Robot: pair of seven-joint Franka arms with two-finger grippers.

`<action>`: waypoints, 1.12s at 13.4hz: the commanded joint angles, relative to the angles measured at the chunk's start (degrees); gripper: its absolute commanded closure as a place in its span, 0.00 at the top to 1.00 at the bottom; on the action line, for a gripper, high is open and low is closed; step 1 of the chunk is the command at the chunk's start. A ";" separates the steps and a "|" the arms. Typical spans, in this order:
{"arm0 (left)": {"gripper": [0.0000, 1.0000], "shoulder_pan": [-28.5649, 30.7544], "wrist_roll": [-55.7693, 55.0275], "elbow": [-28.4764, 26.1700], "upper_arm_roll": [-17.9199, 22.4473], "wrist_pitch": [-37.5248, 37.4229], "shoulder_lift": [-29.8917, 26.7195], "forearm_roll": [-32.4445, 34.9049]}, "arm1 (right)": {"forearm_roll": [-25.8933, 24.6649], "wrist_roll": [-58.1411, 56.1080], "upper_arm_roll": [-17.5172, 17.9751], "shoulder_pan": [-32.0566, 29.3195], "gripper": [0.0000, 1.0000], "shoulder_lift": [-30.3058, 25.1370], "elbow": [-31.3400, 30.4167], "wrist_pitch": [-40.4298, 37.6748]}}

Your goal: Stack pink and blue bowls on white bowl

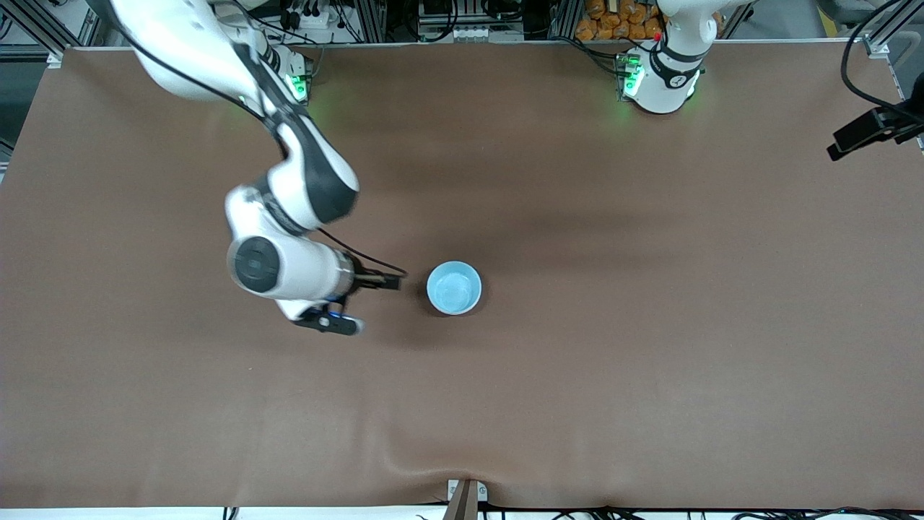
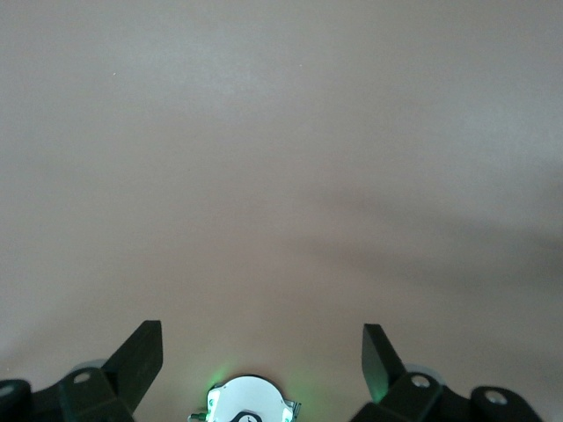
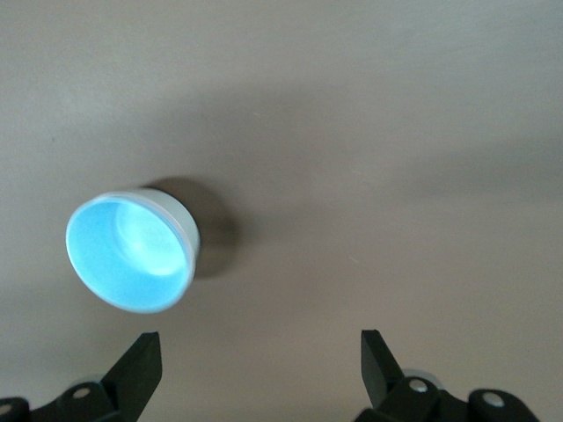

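Starting nearest the front camera, the lower part of that view is only brown tabletop (image 1: 650, 404), a wrinkle at its bottom edge.

A little below the middle of the frame stands the stack (image 1: 454, 287). From above I see a blue bowl (image 1: 453, 290) with a pale rim around it; in the right wrist view the blue bowl (image 3: 130, 252) sits inside a whitish outer wall. I cannot see a pink bowl or a separate white one anywhere, so I judge they are nested under the blue, though I cannot confirm it.

Just beside the stack, at centre-left of the front view, hangs the right tool (image 1: 372, 302), released and holding nothing. Its wrist view shows the two dark fingers (image 3: 141, 365) spread wide in the lower part of the frame, with the bowl at left-centre, clear of them.

At the top right of the front view the left arm's base and gripper show; it waits. The left tool (image 2: 262, 360) is released too, its wrist view showing bare tabletop.

My reading: stacking looks finished. The next move calls for pulling the right arm clear without nudging the stack.
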 commanded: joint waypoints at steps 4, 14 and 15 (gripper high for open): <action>1.00 -0.09 1.19 -0.33 -0.54 -0.19 -0.62 -0.34 | -1.21 -26.23 -10.08 -9.56 1.00 -13.07 -7.91 -10.34; 1.00 -0.44 1.11 0.55 -6.25 0.86 0.08 -0.77 | -9.03 -32.61 -13.39 -14.20 1.00 -26.09 -6.43 -22.75; 1.00 -0.44 1.10 0.46 -7.21 2.17 0.34 -0.69 | -9.03 -32.53 -12.86 -15.18 1.00 -26.09 -5.81 -23.01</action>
